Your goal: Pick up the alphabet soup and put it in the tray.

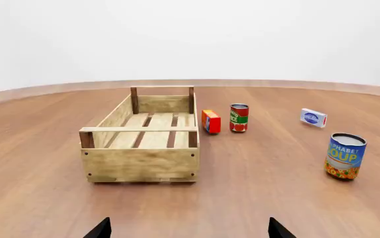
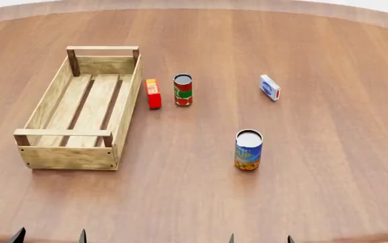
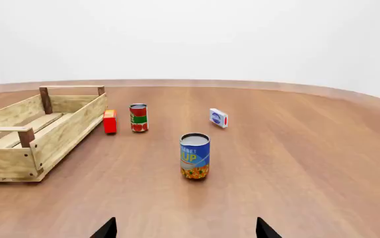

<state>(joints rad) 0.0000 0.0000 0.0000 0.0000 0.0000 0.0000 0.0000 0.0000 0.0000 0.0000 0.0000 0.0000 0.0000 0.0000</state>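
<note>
Opening step: no grasp made. The alphabet soup (image 2: 248,150) stands upright on the tabletop (image 2: 329,167), well apart from the tray (image 2: 127,109). Right gripper (image 3: 186,229) fingers (image 3: 105,229) spread wide, empty; left gripper (image 1: 188,229) likewise. Next: right gripper advances to straddle the can.

Bright, even, diffuse light; faint soft shadows on tabletop (image 2: 329,152); sharp renders, no glare, blur or edge distortion.

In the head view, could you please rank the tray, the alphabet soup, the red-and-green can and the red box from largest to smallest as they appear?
1. tray, by far the largest.
2. alphabet soup.
3. red-and-green can, which stands farther from the camera, so its true size against the soup is unsure.
4. red box, close to that can in apparent size.
</note>
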